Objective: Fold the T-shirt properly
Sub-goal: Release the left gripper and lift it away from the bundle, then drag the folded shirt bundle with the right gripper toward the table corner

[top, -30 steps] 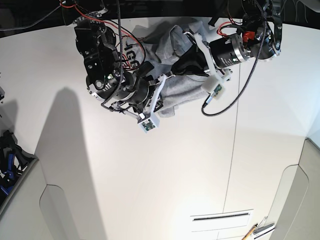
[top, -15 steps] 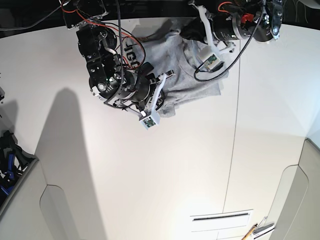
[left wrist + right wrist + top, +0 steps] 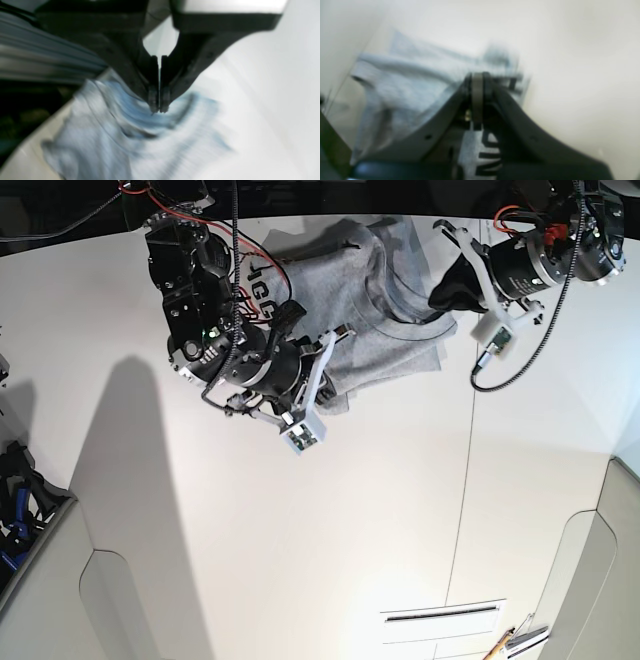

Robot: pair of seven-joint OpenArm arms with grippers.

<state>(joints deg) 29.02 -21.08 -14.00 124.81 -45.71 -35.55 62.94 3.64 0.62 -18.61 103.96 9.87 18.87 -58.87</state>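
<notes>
The light grey T-shirt (image 3: pixel 375 290) lies crumpled at the far middle of the white table, its neck opening facing up. Black lettering (image 3: pixel 262 285) shows at its left edge. My left gripper (image 3: pixel 438 298) hovers by the shirt's right edge. In the blurred left wrist view the left gripper (image 3: pixel 158 106) is shut just above the T-shirt (image 3: pixel 112 140), and no cloth shows between its tips. My right gripper (image 3: pixel 305 380) hovers at the shirt's near left edge. In the right wrist view the right gripper (image 3: pixel 477 77) is shut above the T-shirt (image 3: pixel 402 82), with the lettering (image 3: pixel 487 155) beneath it.
The table's far edge (image 3: pixel 300 225) runs just behind the shirt, with darkness beyond. A grey bin (image 3: pixel 25 510) holding dark and blue items stands at the left. A seam (image 3: pixel 470 430) crosses the tabletop, and a slot (image 3: pixel 445 613) and a tool (image 3: pixel 510 642) lie near the front right.
My left arm has swung from over the shirt's far part out to its right edge. The shirt has spread rightward with the neck showing. The right arm has barely shifted.
</notes>
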